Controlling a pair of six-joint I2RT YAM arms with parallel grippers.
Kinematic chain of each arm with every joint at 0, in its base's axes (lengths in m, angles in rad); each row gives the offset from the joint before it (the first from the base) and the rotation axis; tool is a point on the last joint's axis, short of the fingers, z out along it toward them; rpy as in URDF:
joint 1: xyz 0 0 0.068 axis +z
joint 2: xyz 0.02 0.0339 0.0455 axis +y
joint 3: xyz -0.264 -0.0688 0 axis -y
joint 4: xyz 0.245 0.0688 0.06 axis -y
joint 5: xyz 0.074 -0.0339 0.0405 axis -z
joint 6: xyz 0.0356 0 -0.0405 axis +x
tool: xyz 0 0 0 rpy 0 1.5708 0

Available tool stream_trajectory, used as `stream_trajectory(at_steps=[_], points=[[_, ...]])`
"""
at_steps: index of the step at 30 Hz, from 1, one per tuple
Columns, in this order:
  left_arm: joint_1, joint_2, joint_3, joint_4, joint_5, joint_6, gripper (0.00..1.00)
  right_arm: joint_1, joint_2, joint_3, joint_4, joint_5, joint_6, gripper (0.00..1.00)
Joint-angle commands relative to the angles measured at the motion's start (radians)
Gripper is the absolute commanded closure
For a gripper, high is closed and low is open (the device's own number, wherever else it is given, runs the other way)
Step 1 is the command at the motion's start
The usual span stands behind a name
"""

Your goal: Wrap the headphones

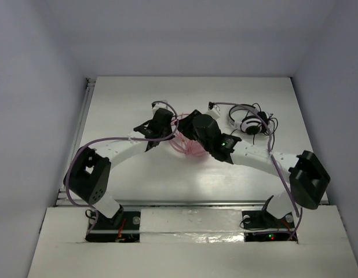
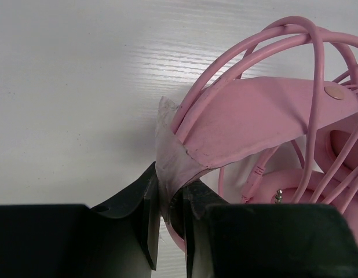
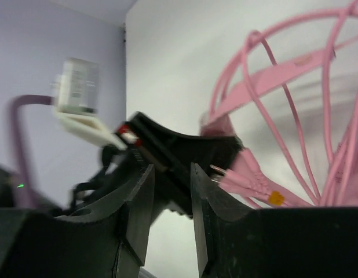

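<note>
while in left end effector, headphones

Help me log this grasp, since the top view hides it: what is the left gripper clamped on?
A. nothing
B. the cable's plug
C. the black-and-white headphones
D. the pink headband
D: in the left wrist view the left gripper is shut on one end of the pink headband, while the cable loops over the band.

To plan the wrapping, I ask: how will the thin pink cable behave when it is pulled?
Probably floppy yet springy: the cable stands in loose arcs over the headband. Likely light and apt to slip off, since nothing visible secures the loops.
</note>
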Motion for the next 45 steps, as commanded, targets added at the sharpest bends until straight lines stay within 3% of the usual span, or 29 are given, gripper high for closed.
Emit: stream_trajectory(at_steps=[1, 3, 7, 13, 20, 32, 36, 37, 40, 43, 45], points=[[0.010, -0.012, 0.037, 0.096, 0.073, -0.028, 1.00, 0.008, -0.065, 0.092, -0.052, 0.054, -0.105, 0.63], [0.021, -0.015, 0.027, 0.100, 0.092, -0.033, 1.00, 0.008, -0.099, 0.113, -0.075, 0.074, -0.132, 0.63], [0.068, -0.025, -0.005, 0.124, 0.136, -0.045, 1.00, -0.003, -0.192, 0.106, -0.123, 0.106, -0.219, 0.74], [0.148, 0.003, -0.023, 0.168, 0.205, -0.078, 1.00, -0.025, -0.309, 0.150, -0.320, 0.045, -0.435, 0.88], [0.241, 0.135, 0.044, 0.195, 0.302, -0.102, 1.00, -0.025, -0.415, 0.049, -0.384, -0.032, -0.502, 0.87], [0.274, 0.411, 0.265, 0.103, 0.382, -0.102, 1.00, -0.025, -0.462, -0.012, -0.382, -0.018, -0.525, 0.82], [0.283, 0.431, 0.262, 0.095, 0.392, -0.102, 0.81, -0.025, -0.464, 0.009, -0.411, 0.009, -0.531, 0.69], [0.283, 0.431, 0.254, 0.096, 0.394, -0.103, 0.73, -0.025, -0.467, 0.020, -0.427, 0.017, -0.532, 0.60], [0.295, 0.391, 0.187, 0.129, 0.388, -0.115, 0.52, -0.025, -0.471, 0.037, -0.457, 0.042, -0.535, 0.45], [0.317, 0.295, 0.094, 0.158, 0.348, -0.138, 0.35, -0.025, -0.493, 0.046, -0.468, 0.049, -0.535, 0.36], [0.341, 0.192, 0.029, 0.167, 0.302, -0.152, 0.30, -0.025, -0.513, 0.052, -0.471, 0.052, -0.535, 0.32]])
